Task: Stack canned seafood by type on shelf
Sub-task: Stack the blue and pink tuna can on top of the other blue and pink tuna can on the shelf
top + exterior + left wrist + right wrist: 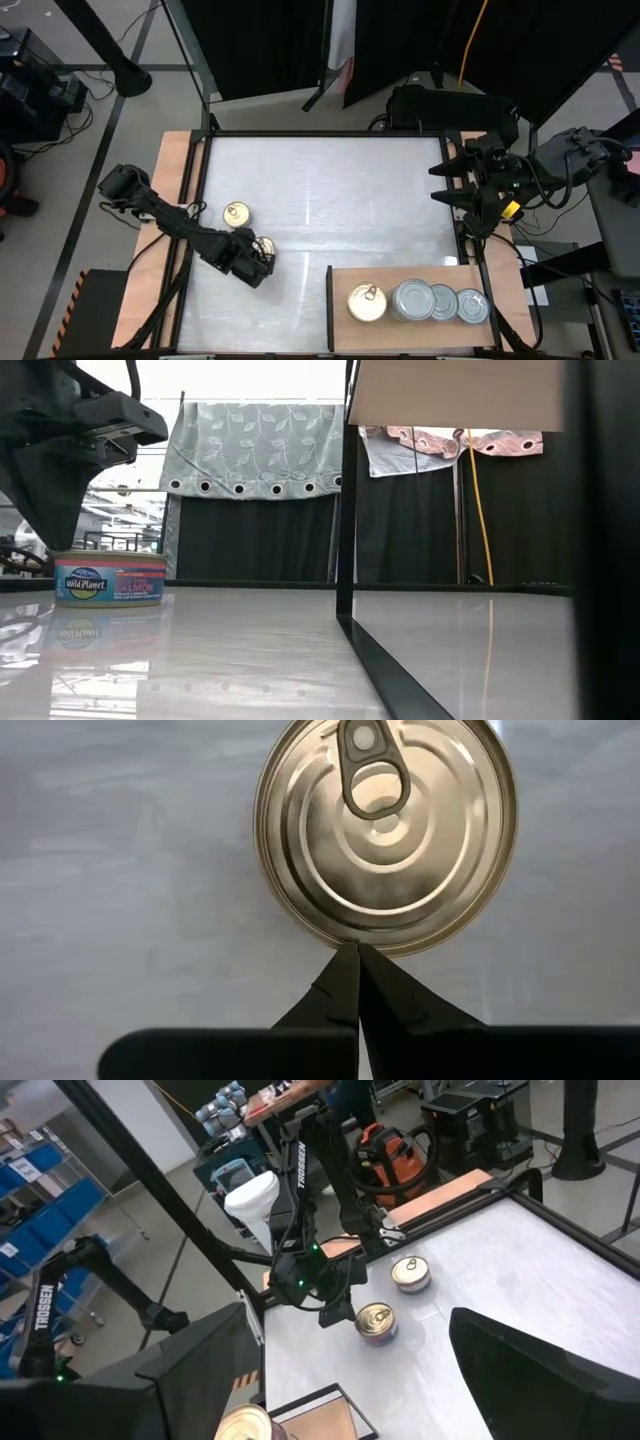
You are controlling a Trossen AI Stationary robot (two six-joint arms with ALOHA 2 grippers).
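A gold pull-ring can (385, 830) stands on the white tabletop at the left, also seen in the high view (265, 244). My left gripper (357, 952) is shut, points down, and has its tips at that can's rim. A second gold-topped can (237, 213) stands a little farther back. On the shelf (400, 275) at the near right, one gold can (367, 302) and three silver-topped cans (442, 302) rest in a row. My right gripper (440, 183) waits open, raised over the table's right edge, holding nothing. My left gripper's shut fingertips (345, 982) come from above and meet the edge of the gold can's top (350, 935) in the left wrist view. I cannot tell whether they touch the can or stand just beside it. The can stands upright on the table.
A can with a blue and pink label (110, 578) shows in the low view on the tabletop. A dark frame (205, 180) and wooden side strips (175, 170) border the table. The white surface (330, 200) lies between the left cans and the shelf.
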